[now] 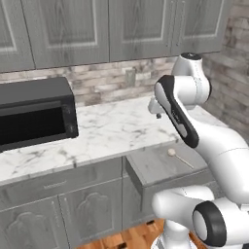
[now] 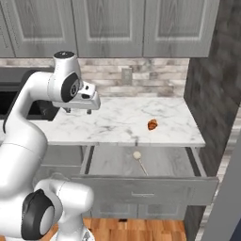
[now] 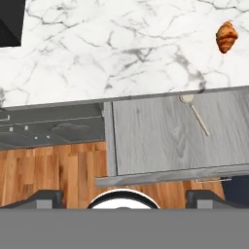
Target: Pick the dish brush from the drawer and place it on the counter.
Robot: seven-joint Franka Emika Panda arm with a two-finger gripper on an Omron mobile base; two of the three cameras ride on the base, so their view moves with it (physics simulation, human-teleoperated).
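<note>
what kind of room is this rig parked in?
A simulated home kitchen, by the look of it: a white marble counter under grey wall cabinets, a black microwave on the counter, and an open drawer with a dish brush in it. A croissant lies on the counter.

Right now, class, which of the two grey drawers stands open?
The drawer holding the dish brush, pulled out under the counter. The longer drawer front beside it sits flush, closed.

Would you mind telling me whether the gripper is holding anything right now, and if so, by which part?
Nothing is held. The gripper hangs in front of the counter, while the dish brush lies untouched in the open drawer.
</note>
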